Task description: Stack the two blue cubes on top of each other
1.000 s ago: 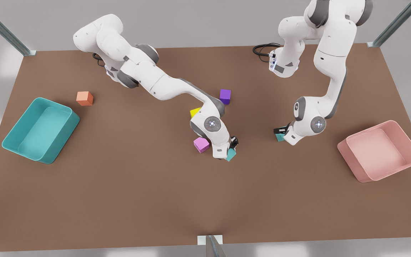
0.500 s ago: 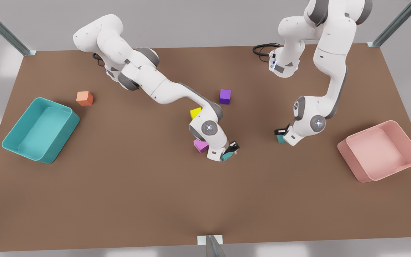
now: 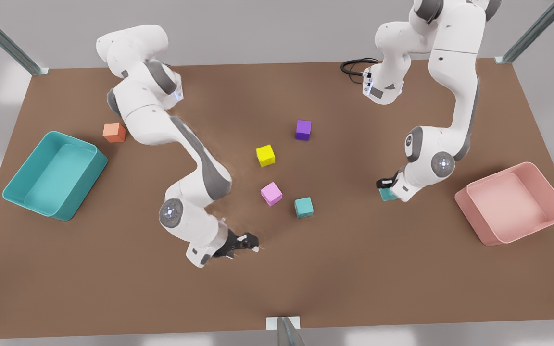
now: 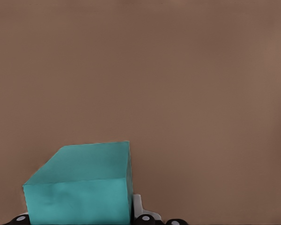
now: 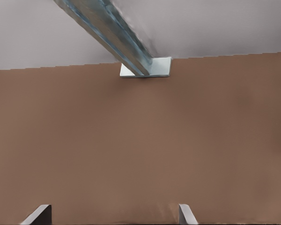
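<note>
Teal, matte and small, one of the two blue cubes (image 3: 303, 207) sits alone on the brown table (image 3: 354, 278) in the front view, at about 4 o'clock of a pink cube (image 3: 271, 193) and well apart from its twin. The second teal cube (image 3: 387, 195) is under the left gripper (image 3: 385, 189), out toward 3 o'clock near the pink open bin (image 3: 553, 192). The right gripper (image 3: 250, 242) hangs low at about 8 o'clock of the free cube and holds nothing; this arm appears to be waiting clear of the stacking spot. A yellow cube (image 3: 265, 155), a purple cube (image 3: 303, 129), an orange cube (image 3: 114, 132) and a large teal bin (image 3: 17, 173) lie outside the job.

From the left wrist view, the held cube sits tight against the gripper's own hardware, its faces square to it. The fingers look closed onto its sides, a grip that suits carrying it level. Whether it is off the table cannot be told.

From the right wrist view, two pale fingertips (image 5: 41, 214) stand wide apart over bare table, with nothing between them, facing a metal post (image 5: 107, 33) at the table's edge.

Judged from this, the free cube is the base and the gripped one is to go on top.
</note>
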